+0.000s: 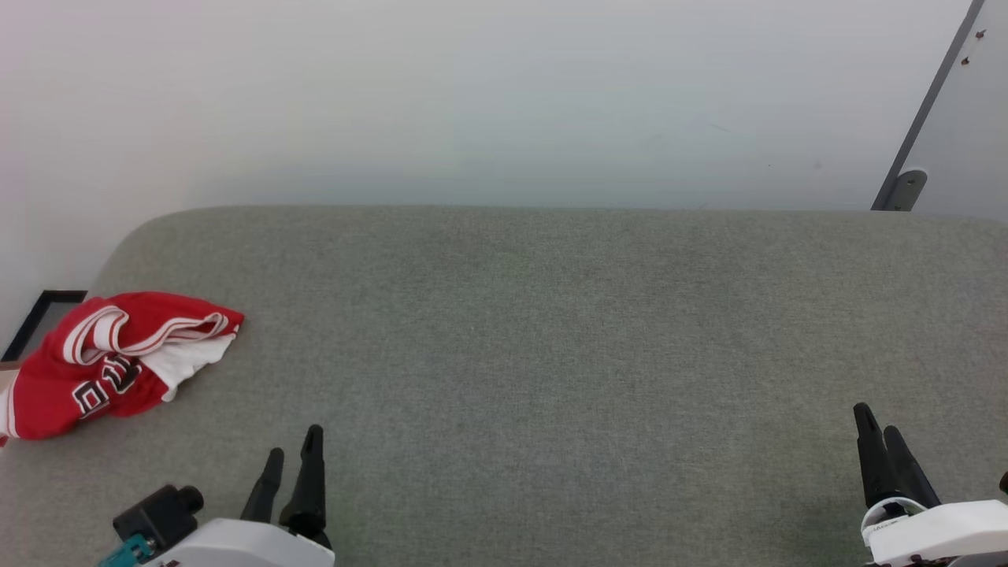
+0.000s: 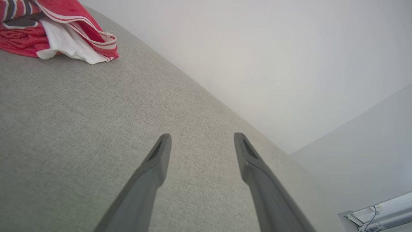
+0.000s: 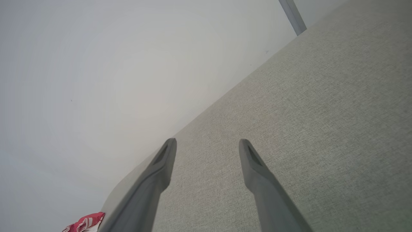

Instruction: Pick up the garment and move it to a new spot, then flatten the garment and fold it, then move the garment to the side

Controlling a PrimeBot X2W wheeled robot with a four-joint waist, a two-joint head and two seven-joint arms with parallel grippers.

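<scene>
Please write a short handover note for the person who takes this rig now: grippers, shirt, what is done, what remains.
Left gripper: fingers open, empty.
Right gripper: fingers open, empty.
Shirt: a crumpled heap at the left edge of the grey surface, nearer the left gripper; no gripper touches it.
Done: nothing that shows.
Left: pick it up, move it, flatten, fold, set aside.

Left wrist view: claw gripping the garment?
No, the left claw is open over bare grey surface, with the garment lying apart from it.
</scene>
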